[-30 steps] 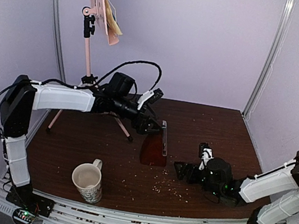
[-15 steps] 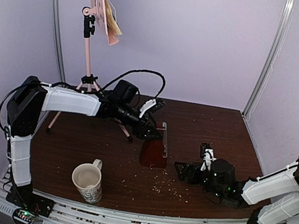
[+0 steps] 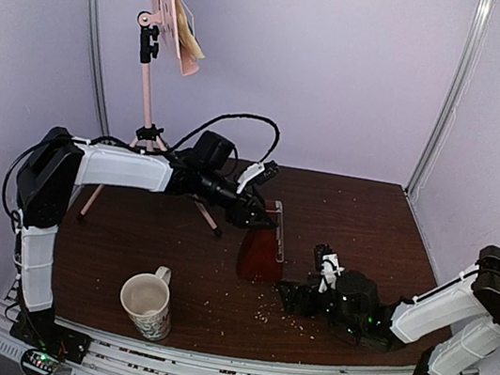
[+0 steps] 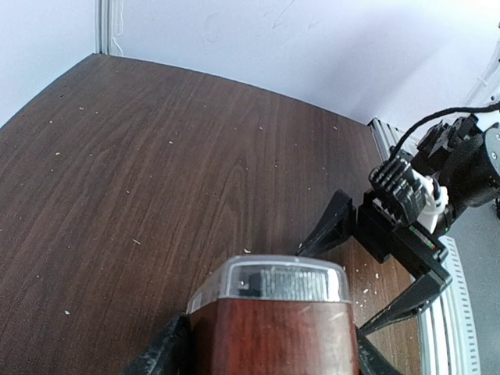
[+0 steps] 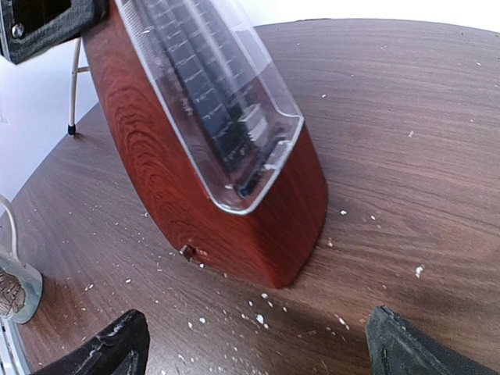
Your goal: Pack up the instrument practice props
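Note:
The dark red-brown metronome (image 3: pixel 262 251) stands on the brown table with its clear cover (image 3: pixel 276 227) on its right face. My left gripper (image 3: pixel 255 213) is shut on its top; in the left wrist view the metronome (image 4: pixel 273 328) fills the space between the fingers. My right gripper (image 3: pixel 294 296) is open, low on the table just right of the metronome's base. The right wrist view shows the metronome (image 5: pixel 234 211) and cover (image 5: pixel 215 109) just ahead of the spread fingertips (image 5: pixel 105 348). The pink music stand (image 3: pixel 151 58) stands at the back left with pale-yellow and blue sheets (image 3: pixel 190 37) on its desk.
A cream patterned mug (image 3: pixel 147 303) stands near the front left; its edge shows in the right wrist view (image 5: pixel 12 285). White crumbs are scattered over the table (image 3: pixel 360 214). Metal rails run along the near edge and up both back corners.
My right gripper has slid left toward the metronome's base. My left gripper has settled onto the metronome's top, and the metronome has shifted slightly.

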Controlling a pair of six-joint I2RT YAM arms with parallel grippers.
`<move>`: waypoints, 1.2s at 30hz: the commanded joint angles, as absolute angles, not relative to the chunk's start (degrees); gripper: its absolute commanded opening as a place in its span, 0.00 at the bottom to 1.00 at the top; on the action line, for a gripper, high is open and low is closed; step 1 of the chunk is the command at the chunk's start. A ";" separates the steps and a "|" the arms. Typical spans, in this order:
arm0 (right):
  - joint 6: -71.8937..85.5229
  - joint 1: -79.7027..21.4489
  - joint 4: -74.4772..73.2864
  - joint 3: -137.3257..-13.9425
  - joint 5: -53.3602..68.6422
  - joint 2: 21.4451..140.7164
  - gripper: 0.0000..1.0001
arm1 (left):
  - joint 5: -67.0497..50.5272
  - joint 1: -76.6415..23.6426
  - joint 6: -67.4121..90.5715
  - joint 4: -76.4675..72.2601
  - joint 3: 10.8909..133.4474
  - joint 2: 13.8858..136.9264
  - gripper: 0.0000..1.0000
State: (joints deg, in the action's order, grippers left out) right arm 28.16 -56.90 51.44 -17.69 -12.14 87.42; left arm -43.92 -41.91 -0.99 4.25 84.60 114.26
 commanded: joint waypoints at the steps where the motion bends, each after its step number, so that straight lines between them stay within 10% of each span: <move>1: 25.67 -57.93 50.91 -23.00 -13.15 91.45 0.99 | -47.12 -41.13 5.21 5.66 85.92 117.05 0.43; 29: 25.75 -57.77 35.57 -39.84 -15.97 105.99 0.93 | -47.10 -39.54 5.84 5.88 86.46 120.23 0.40; 36: 25.93 -57.41 37.52 -38.34 -15.95 105.11 0.73 | -47.55 -39.48 5.73 5.89 86.47 120.49 0.40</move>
State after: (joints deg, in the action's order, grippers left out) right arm 25.69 -57.76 36.32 -38.98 -16.10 105.06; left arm -47.83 -39.64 4.38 1.80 86.80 117.21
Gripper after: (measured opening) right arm 0.809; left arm 0.564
